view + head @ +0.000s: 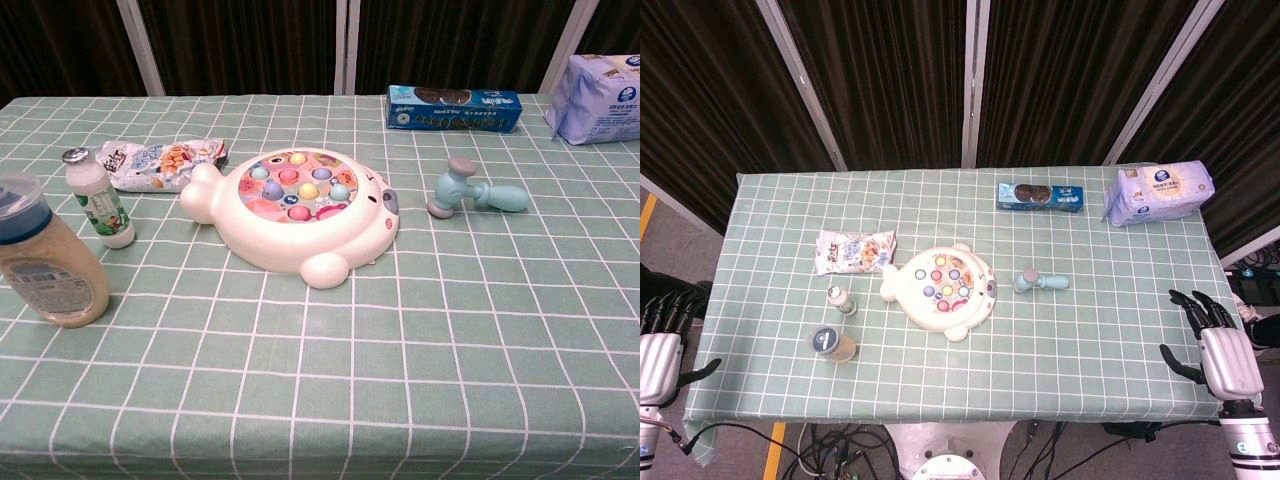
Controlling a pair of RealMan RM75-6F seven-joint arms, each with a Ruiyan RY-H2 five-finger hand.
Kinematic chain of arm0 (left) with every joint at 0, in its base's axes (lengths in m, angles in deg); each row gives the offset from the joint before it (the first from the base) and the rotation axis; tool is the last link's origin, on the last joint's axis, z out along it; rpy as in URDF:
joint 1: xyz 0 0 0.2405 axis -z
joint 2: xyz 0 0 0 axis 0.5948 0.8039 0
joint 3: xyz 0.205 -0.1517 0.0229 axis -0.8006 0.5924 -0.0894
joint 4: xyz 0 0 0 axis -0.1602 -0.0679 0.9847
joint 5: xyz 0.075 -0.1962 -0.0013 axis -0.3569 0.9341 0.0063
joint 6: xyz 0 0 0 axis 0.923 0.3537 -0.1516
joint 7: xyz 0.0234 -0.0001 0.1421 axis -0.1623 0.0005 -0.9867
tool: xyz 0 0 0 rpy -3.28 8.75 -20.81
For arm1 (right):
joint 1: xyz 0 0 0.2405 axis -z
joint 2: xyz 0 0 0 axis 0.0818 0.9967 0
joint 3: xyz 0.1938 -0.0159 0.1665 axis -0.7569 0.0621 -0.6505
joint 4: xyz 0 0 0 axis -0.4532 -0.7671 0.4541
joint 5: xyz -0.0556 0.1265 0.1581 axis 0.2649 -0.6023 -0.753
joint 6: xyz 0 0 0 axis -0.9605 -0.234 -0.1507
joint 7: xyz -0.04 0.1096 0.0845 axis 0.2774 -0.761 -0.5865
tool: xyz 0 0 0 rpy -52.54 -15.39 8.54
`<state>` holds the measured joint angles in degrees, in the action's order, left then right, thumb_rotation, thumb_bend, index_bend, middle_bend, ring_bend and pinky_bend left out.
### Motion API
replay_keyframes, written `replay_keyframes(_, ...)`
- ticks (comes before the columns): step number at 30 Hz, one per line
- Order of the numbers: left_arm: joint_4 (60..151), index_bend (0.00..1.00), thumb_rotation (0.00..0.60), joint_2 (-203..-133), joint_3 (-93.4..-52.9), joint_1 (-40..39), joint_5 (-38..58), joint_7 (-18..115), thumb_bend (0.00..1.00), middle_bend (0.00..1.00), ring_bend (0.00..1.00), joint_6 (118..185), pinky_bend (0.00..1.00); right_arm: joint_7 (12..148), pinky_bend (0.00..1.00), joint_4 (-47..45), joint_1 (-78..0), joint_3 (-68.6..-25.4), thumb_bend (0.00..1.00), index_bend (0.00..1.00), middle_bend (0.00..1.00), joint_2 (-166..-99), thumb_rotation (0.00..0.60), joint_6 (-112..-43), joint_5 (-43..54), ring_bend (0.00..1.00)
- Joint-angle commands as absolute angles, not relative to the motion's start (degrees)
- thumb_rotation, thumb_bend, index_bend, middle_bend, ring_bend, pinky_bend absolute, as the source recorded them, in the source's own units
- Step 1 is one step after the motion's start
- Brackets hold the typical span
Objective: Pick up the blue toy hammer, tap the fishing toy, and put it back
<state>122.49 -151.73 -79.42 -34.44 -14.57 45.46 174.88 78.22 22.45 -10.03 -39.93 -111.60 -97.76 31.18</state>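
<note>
Both hands, left [660, 355] and right [1223, 352], are seen empty with fingers spread at the lower corners; blue toy hammer [1041, 282] is seen mid-frame, well apart, beside fishing toy [940, 288].

Head view: high above the near edge, looking steeply down over the whole checked table [1060, 340] to the dark curtains [890, 80]. Chest view: low, near the table's front edge, angled down across it. Both share the fishing toy [300, 205] at centre.
</note>
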Motion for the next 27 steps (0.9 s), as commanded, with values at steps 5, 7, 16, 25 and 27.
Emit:
replay_keyframes(5,122.6,0.15,0.600,-151.7,-79.6,-34.5,-14.6,45.4,0.00,0.09,0.00,174.8,0.00,78.2,0.15,22.3,-10.3,-39.9,0.21,0.12,0.23,-111.6,0.600,-97.4,31.2,0.09)
replay_keyframes(7,122.6,0.15,0.600,-151.7,-79.6,-34.6,-14.7,45.5,0.00,0.09,0.00,175.1,0.00,78.5,0.15,22.2,-10.7,-39.9,0.21,0.12,0.23,-111.6,0.600,-96.6,31.3,0.09)
replay_keyframes(16,122.2,0.15,0.600,-151.9,-79.9,-35.2,-15.4,46.4,0.00,0.09,0.00,176.0,0.00,81.0,0.15,22.8,-20.9,-43.5,0.21,0.12,0.22,-110.8,0.600,-81.4,26.4,0.09)
replay_keyframes(25,121.4,0.15,0.600,-152.3,-80.3,-35.2,-15.9,47.0,0.00,0.09,0.00,175.8,0.00,83.5,0.15,15.8,-33.9,-48.5,0.22,0.12,0.22,-118.8,0.600,-65.6,18.0,0.09)
replay_keyframes(27,121.0,0.15,0.600,-152.5,-80.3,-35.1,-15.7,47.3,0.00,0.09,0.00,175.5,0.00,83.6,0.15,12.9,-36.5,-49.3,0.22,0.12,0.22,-121.7,0.600,-62.8,16.1,0.09)
